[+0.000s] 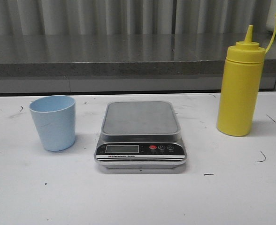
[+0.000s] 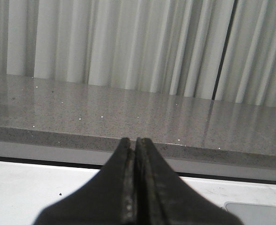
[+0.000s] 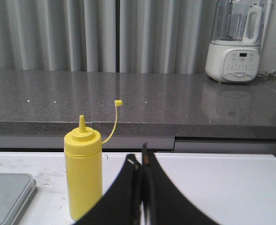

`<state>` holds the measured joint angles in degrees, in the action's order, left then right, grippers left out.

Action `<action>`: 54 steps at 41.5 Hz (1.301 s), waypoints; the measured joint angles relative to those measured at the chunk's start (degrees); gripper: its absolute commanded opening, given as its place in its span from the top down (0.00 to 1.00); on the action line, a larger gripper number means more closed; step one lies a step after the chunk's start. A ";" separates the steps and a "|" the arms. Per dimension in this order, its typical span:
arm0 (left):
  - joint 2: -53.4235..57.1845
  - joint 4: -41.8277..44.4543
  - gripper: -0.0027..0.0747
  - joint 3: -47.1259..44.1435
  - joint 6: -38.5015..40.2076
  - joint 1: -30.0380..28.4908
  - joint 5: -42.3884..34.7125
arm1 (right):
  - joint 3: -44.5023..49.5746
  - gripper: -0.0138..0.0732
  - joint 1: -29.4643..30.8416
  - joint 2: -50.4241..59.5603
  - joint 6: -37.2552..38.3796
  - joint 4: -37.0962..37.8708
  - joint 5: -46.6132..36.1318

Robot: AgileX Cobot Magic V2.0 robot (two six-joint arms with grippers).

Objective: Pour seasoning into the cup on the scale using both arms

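Note:
The light blue cup (image 1: 53, 122) stands upright on the white table, left of the scale. The silver scale (image 1: 140, 133) sits mid-table, its steel plate bare. The yellow seasoning bottle (image 1: 240, 89) stands upright to the right of the scale, its nozzle uncapped and its tethered cap hanging off to the right. It also shows in the right wrist view (image 3: 83, 172), just beside my fingers and apart from them. My right gripper (image 3: 139, 161) is shut and empty. My left gripper (image 2: 134, 143) is shut and empty, with a corner of the scale (image 2: 257, 212) beside it. Neither arm shows in the front view.
A grey stone counter ledge (image 1: 128, 58) runs along the back of the table, with grey curtains behind it. A white blender (image 3: 235, 42) stands on the counter in the right wrist view.

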<state>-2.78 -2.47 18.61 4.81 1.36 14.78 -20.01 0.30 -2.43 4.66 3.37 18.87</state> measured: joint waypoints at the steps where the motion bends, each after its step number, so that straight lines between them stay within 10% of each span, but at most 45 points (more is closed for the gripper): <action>1: -1.14 0.00 0.99 1.89 0.00 0.00 1.26 | -1.28 0.92 0.00 -1.08 -0.64 0.00 1.02; 15: -17.56 0.00 0.99 15.37 0.00 0.00 16.36 | -16.62 0.92 0.00 -18.54 -2.19 0.03 20.21; 34: -28.40 -0.04 0.99 15.37 0.00 0.00 17.35 | -16.62 0.90 0.00 -31.03 -2.19 -0.42 22.03; 45: -32.68 -0.04 0.97 15.37 0.00 0.00 17.83 | -16.62 0.46 -3.62 -32.18 -4.66 -0.56 22.03; 54: -37.40 -0.32 0.50 16.36 -1.71 0.82 18.68 | -16.62 0.26 -4.42 -32.18 -5.06 -0.73 22.03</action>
<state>-40.18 -2.79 34.96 3.10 2.17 33.46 -36.63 -4.12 -34.61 -0.40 2.64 40.90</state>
